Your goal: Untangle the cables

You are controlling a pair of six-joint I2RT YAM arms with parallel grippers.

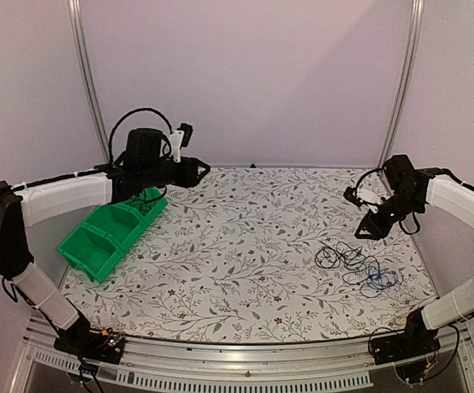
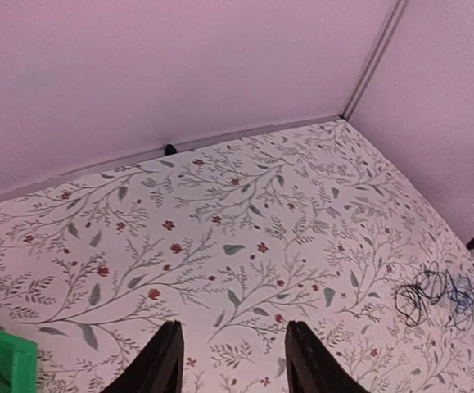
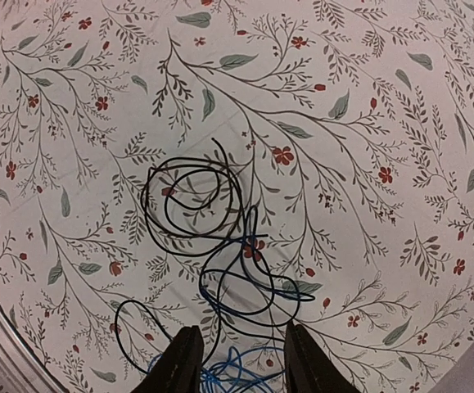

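Cables (image 3: 238, 246) lie tangled under our right gripper (image 3: 238, 360). We see it and our left gripper (image 2: 232, 360) both partly open, empty.

blue cable (image 3: 230, 362) cut by right wrist bottom edge, green bin (image 2: 1, 360) cropped at left wrist corner, overhead cables (image 1: 359, 263) too small to separate

The worktop (image 1: 245, 246) is white, printed with grey-green sprigs and small red flowers; near its right edge the cables (image 1: 347, 255) are black beside one bright blue cable (image 1: 377, 280); the bin (image 1: 106, 237) at its left edge is green.
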